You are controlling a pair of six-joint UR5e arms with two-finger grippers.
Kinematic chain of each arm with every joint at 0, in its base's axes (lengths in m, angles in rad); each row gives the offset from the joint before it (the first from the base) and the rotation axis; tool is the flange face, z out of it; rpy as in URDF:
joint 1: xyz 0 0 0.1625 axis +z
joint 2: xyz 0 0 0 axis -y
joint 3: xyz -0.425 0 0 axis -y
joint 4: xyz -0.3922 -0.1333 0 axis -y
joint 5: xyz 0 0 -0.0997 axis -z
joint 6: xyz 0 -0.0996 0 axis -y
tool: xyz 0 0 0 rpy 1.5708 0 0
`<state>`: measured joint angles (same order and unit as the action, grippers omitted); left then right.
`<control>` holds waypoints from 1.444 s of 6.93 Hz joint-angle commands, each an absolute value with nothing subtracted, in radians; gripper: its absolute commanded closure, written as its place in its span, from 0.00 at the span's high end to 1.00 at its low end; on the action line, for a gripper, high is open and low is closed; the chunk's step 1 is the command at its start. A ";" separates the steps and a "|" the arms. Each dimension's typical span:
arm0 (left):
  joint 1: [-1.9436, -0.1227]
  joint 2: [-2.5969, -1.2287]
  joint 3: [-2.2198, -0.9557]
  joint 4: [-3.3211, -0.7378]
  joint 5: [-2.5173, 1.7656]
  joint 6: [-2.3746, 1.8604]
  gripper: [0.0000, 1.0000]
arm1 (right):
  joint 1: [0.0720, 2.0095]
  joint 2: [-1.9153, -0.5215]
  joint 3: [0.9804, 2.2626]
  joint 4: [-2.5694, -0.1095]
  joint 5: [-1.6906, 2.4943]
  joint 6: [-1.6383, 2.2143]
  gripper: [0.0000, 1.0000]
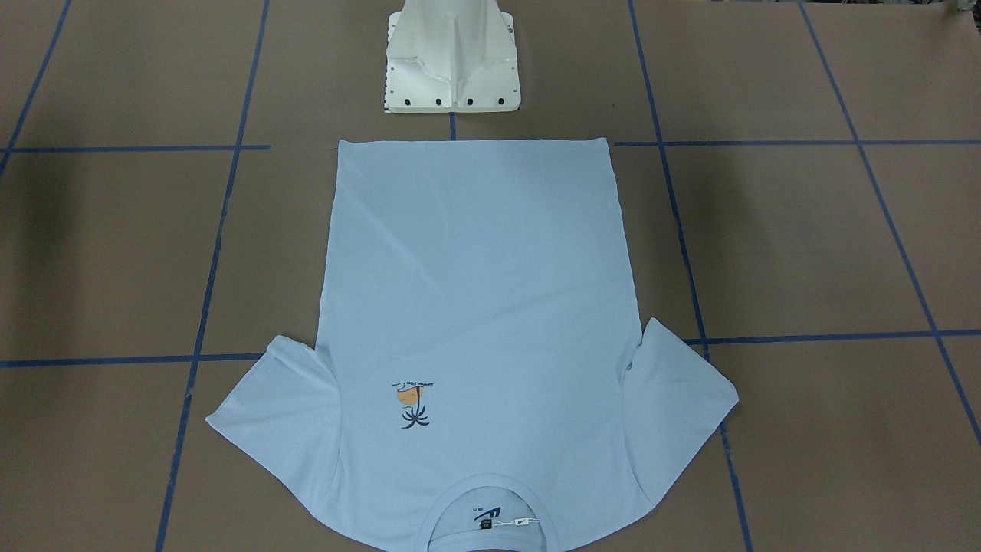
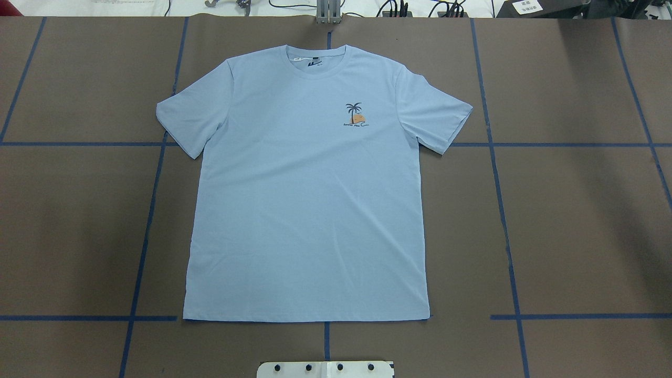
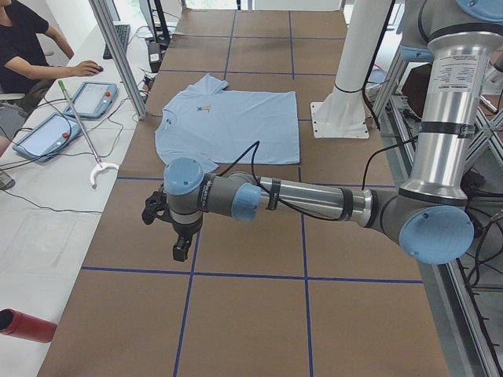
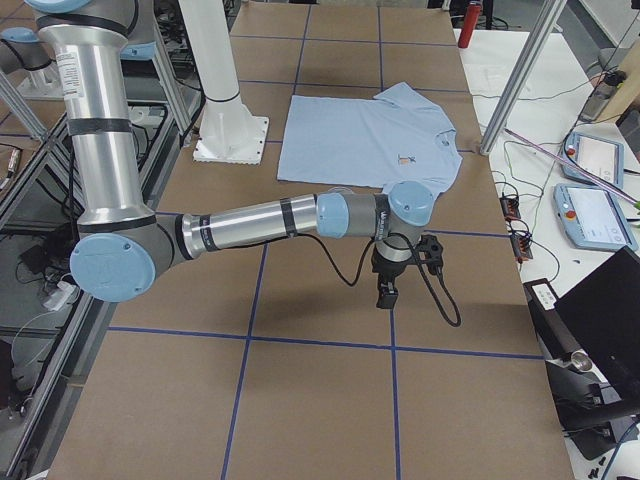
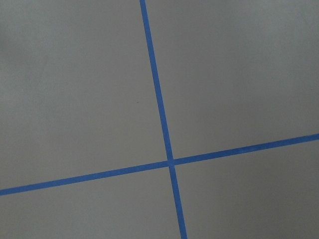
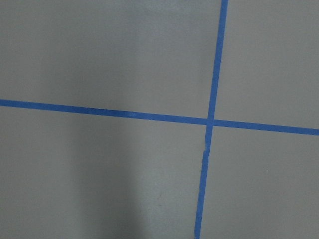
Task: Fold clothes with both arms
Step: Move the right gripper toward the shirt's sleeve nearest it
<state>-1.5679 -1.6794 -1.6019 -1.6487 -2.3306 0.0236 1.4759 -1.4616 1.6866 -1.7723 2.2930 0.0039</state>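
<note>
The light blue T-shirt (image 2: 310, 210) lies flat and face up on the brown table, neck away from the robot, with the palm-tree print (image 2: 355, 115) on the chest. It also shows in the front-facing view (image 1: 475, 291), the left view (image 3: 228, 122) and the right view (image 4: 365, 135). The left arm (image 3: 306, 200) reaches out over bare table well to the shirt's side, with its gripper (image 3: 181, 251) pointing down. The right arm (image 4: 260, 218) does the same on the other side, with its gripper (image 4: 385, 297) pointing down. I cannot tell whether either gripper is open or shut. Neither touches the shirt.
The white pedestal base (image 1: 452, 84) stands just behind the shirt's hem. Blue tape lines (image 5: 167, 162) cross the table under both wrist cameras. An operator (image 3: 23, 39) sits by control tablets (image 3: 47, 133) past the table's far edge. A red cylinder (image 3: 23, 326) lies there too.
</note>
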 commanded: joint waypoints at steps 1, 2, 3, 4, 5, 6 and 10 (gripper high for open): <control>-1.563 -1.613 -1.700 -1.660 -2.336 0.034 1.00 | 1.423 -1.476 1.690 -1.764 2.293 0.008 1.00; -1.562 -1.606 -1.704 -1.658 -2.327 0.034 1.00 | 1.360 -1.468 1.697 -1.715 2.301 0.009 1.00; -1.562 -1.565 -1.730 -1.661 -2.338 0.035 1.00 | 1.312 -1.468 1.695 -1.613 2.330 0.009 1.00; -1.562 -1.562 -1.727 -1.667 -2.339 0.035 1.00 | 1.233 -1.460 1.684 -1.489 2.335 0.103 1.00; -1.559 -1.565 -1.727 -1.669 -2.339 0.040 1.00 | 1.168 -1.392 1.648 -1.398 2.332 0.302 1.00; -1.554 -1.565 -1.727 -1.669 -2.339 0.038 1.00 | 1.105 -1.282 1.582 -1.352 2.321 0.525 1.00; -1.526 -1.562 -1.717 -1.746 -2.390 0.035 1.00 | 0.942 -1.051 1.254 -1.011 2.036 1.123 0.97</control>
